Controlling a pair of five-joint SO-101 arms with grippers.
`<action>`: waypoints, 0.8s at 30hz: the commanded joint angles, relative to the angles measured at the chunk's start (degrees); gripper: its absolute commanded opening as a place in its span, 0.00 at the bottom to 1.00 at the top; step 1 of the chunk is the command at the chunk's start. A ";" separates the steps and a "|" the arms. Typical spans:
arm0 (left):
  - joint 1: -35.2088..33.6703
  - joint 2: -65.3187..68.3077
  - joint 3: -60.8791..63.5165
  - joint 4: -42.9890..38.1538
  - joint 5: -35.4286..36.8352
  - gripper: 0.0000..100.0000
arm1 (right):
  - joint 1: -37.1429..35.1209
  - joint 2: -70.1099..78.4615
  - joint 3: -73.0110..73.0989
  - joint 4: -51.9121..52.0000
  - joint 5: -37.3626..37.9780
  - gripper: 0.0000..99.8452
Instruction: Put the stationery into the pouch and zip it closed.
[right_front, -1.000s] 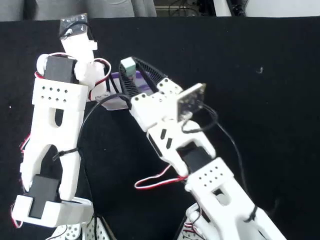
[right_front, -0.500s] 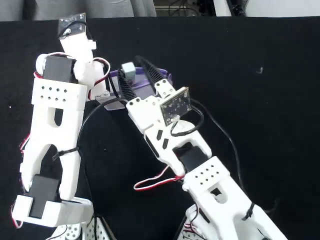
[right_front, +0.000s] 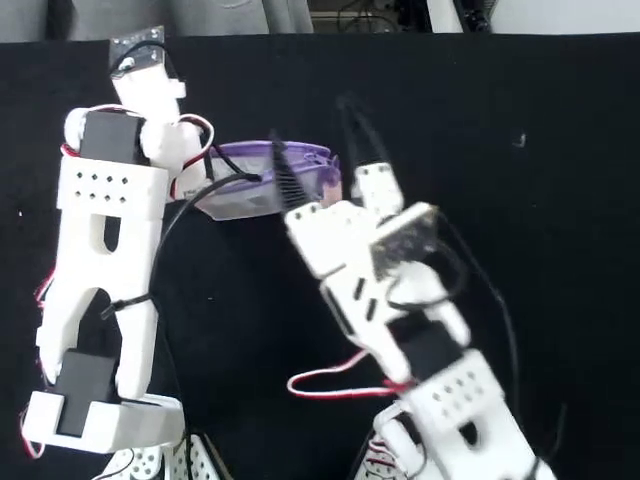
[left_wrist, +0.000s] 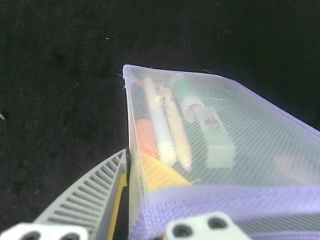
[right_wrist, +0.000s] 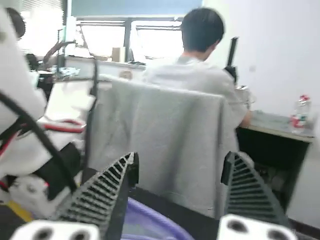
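A see-through mesh pouch (left_wrist: 250, 145) with purple edging is clamped at one end in the left hand (left_wrist: 132, 210), over the black table (right_front: 540, 200). Inside lie pens (left_wrist: 159, 127) and a pale green block (left_wrist: 220, 150). The right hand (right_wrist: 182, 167) is spread wide beside it, holding nothing.

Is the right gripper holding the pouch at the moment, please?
No, in the right wrist view the right gripper stands open with nothing clamped in it.

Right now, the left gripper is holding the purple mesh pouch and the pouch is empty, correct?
No, it isn't empty: the left wrist view shows pens and an eraser inside the pouch. The left gripper does hold it.
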 joint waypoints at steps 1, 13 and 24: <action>-3.47 -0.97 -0.04 -0.70 -1.58 0.03 | 4.04 -5.14 -6.73 14.59 2.55 0.25; -4.00 -0.88 0.13 -0.35 -1.58 0.03 | 7.47 -7.08 5.58 24.62 1.93 0.25; -4.00 -0.88 1.89 -1.49 -1.67 0.03 | 2.20 -6.55 17.10 14.24 4.40 0.25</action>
